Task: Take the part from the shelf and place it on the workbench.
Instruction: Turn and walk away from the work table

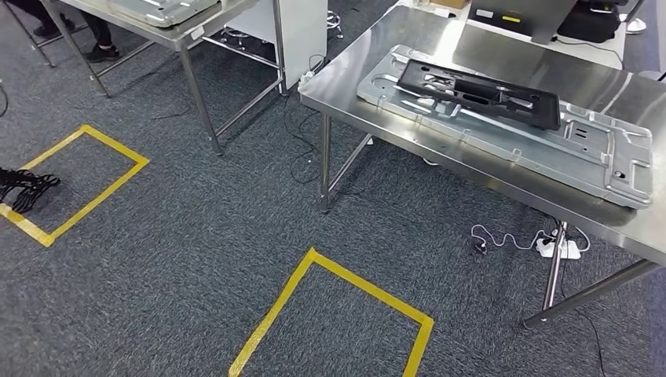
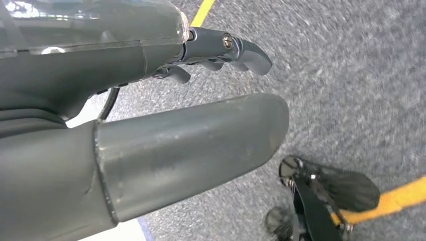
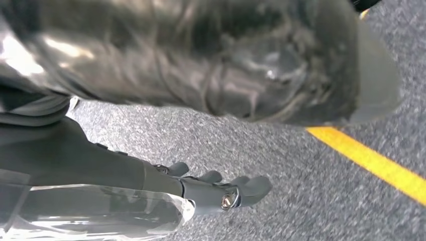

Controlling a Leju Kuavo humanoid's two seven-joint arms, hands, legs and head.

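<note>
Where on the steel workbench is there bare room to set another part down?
The workbench is bare along its left end and near edge, and behind the metal plate. The middle is crowded: the plate lies there with the black part on it.

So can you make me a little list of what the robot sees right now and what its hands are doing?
workbench: steel table on the right
on it: grey metal plate with a black part lying on top
floor: grey carpet with yellow tape squares
second table: steel table at upper left, with a person's feet behind it
left hand: hanging over the carpet, fingers apart, holding nothing
right hand: hanging over the carpet, holding nothing
</note>
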